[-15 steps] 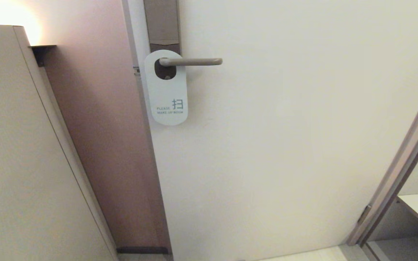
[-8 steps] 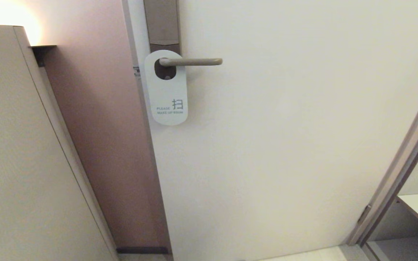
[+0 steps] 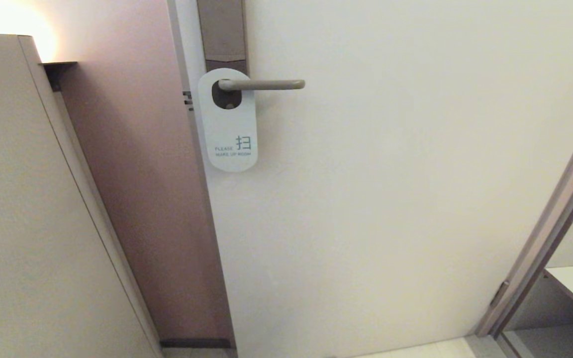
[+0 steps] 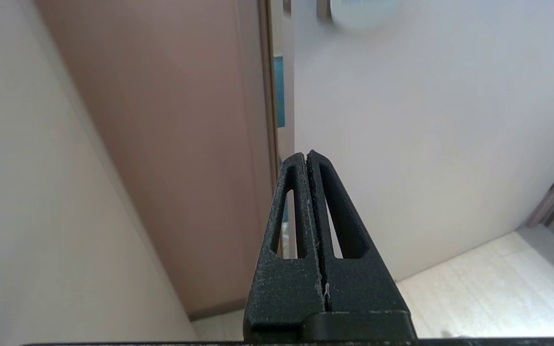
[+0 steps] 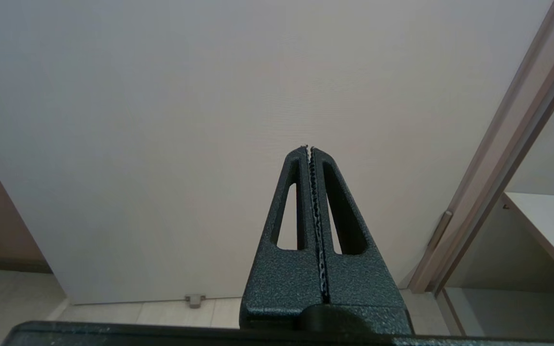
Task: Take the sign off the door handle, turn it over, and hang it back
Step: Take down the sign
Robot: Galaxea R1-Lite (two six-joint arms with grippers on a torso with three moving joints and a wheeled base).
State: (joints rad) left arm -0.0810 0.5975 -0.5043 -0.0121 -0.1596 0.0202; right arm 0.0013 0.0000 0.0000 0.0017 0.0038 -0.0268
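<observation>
Head view: sign [image 3: 228, 121] hangs on door handle [image 3: 261, 85], white side out. Left gripper [image 4: 307, 154] well below sign, fingers together, empty. Right gripper [image 5: 309, 149] likewise closed, empty.

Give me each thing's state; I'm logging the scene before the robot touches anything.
sign: hanging on the handle, white "PLEASE MAKE UP ROOM" side out.
door handle: level, passing through the sign's hole.
left gripper: shut, empty, low at the far left, well short of the sign.
right gripper: shut, empty, facing bare door.
door: slightly ajar, judging by the left wrist view.
</observation>
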